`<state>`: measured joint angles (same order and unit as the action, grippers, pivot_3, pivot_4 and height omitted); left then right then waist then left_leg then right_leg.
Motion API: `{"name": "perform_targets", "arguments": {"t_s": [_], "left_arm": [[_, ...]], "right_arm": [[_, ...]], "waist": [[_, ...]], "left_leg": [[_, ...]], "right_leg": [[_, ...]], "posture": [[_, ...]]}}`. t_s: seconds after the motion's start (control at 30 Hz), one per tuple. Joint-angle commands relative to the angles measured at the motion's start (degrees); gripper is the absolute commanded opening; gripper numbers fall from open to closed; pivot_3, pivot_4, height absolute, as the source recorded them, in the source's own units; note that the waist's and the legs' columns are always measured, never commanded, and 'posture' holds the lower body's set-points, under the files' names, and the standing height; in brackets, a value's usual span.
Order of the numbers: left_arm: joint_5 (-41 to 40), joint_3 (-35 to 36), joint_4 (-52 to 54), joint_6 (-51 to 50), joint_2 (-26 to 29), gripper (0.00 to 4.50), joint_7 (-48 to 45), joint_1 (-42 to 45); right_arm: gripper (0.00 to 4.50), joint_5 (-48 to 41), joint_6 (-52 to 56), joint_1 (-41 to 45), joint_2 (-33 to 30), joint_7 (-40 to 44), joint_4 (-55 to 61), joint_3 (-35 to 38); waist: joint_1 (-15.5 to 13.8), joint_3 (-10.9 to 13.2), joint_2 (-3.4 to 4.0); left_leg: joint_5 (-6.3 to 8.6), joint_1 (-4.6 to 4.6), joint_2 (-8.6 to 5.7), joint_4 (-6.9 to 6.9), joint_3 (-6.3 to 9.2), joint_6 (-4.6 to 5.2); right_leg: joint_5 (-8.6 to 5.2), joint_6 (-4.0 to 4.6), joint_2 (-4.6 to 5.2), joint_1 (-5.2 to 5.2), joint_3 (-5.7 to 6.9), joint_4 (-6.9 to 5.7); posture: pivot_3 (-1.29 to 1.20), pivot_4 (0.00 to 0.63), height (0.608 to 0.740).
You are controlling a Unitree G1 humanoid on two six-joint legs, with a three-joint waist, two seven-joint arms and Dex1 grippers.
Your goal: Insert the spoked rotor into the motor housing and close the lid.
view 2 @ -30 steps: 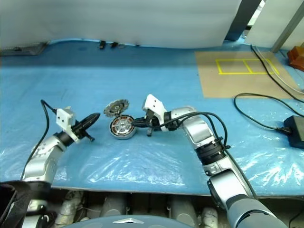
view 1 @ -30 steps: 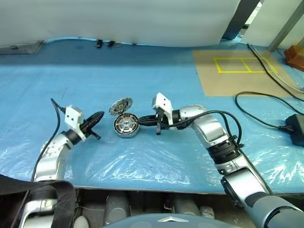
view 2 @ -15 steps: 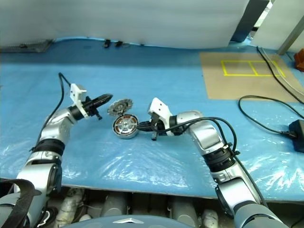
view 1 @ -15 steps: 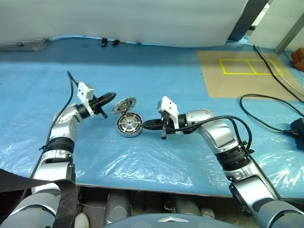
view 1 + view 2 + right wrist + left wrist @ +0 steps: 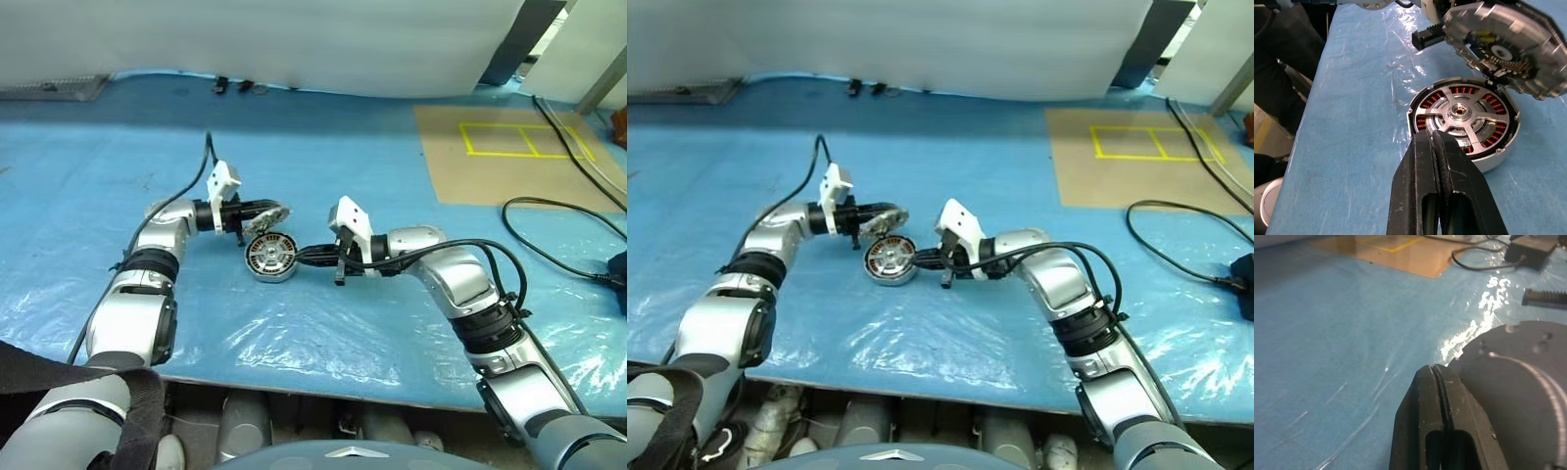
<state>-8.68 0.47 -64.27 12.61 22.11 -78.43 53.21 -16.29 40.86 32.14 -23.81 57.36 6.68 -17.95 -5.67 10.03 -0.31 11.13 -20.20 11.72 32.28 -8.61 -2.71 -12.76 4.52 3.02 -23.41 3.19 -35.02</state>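
**Lid tilted over housing, both claws pinched shut**

Motor housing (image 5: 1464,125) sitting on blue sheet, spoked rotor (image 5: 1459,113) seated inside. Lid (image 5: 1508,44) leaning tilted at its far edge. Left gripper (image 5: 263,210) pressing against lid's back, holding nothing; right gripper (image 5: 300,257) resting beside housing, empty.

Blue plastic-covered table (image 5: 323,343) – brown board (image 5: 509,162) with yellow tape, white wall (image 5: 294,39)

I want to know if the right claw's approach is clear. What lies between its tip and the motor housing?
Nothing: in the right wrist view the shut right claw already reaches the motor housing rim, with no gap showing.
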Motion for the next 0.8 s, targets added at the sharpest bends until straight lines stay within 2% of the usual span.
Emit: {"name": "perform_targets", "arguments": {"t_s": [0.03,0.23,0.37,0.63,0.8], "left_arm": [[1.34,-1.24,1.46,2.03,-0.23,0.00,-2.20,-0.57],[1.82,-2.88,5.45,3.50,-0.94,0.00,-4.21,-2.51],[1.94,-4.51,10.15,3.88,-1.26,0.00,-5.13,-5.12],[2.14,-7.09,22.48,2.86,0.83,0.00,-4.81,-13.01],[0.05,-5.60,31.11,-1.00,3.51,0.00,-1.83,-19.21]], "right_arm": [[0.05,-2.47,1.25,-0.48,-1.73,0.51,3.71,2.17],[0.05,-5.40,4.12,-1.92,-6.38,3.23,6.00,2.25],[0.05,-4.86,3.03,-2.22,-6.68,2.53,5.09,1.61],[0.05,-2.30,-1.85,0.21,0.32,-4.54,0.56,2.30],[0.05,-1.52,-4.01,2.71,5.41,-8.97,-4.61,3.33]], "waist": [[-0.02,0.00,0.00],[-0.08,0.00,-0.01],[-0.06,0.00,-0.01],[0.11,0.00,0.01],[0.51,-0.01,0.04]], "left_leg": [[0.00,0.00,0.00,-0.01,0.00,0.00],[0.00,-0.03,0.00,-0.06,0.00,0.00],[0.00,-0.03,0.00,-0.06,0.00,0.00],[0.00,0.00,-0.01,-0.08,0.00,0.00],[0.00,0.08,0.02,-0.12,-0.04,-0.01]], "right_leg": [[0.01,-0.01,0.00,0.00,0.00,0.01],[0.04,-0.07,0.00,0.03,0.02,0.10],[0.04,-0.07,0.00,0.03,0.03,0.09],[-0.07,0.12,0.03,0.03,0.03,0.09],[-0.09,0.15,0.03,0.02,0.02,0.05]], "posture": [[0.00,0.150,0.740],[0.00,0.150,0.740],[0.00,0.150,0.740],[0.00,0.150,0.740],[0.00,0.150,0.740]]}}
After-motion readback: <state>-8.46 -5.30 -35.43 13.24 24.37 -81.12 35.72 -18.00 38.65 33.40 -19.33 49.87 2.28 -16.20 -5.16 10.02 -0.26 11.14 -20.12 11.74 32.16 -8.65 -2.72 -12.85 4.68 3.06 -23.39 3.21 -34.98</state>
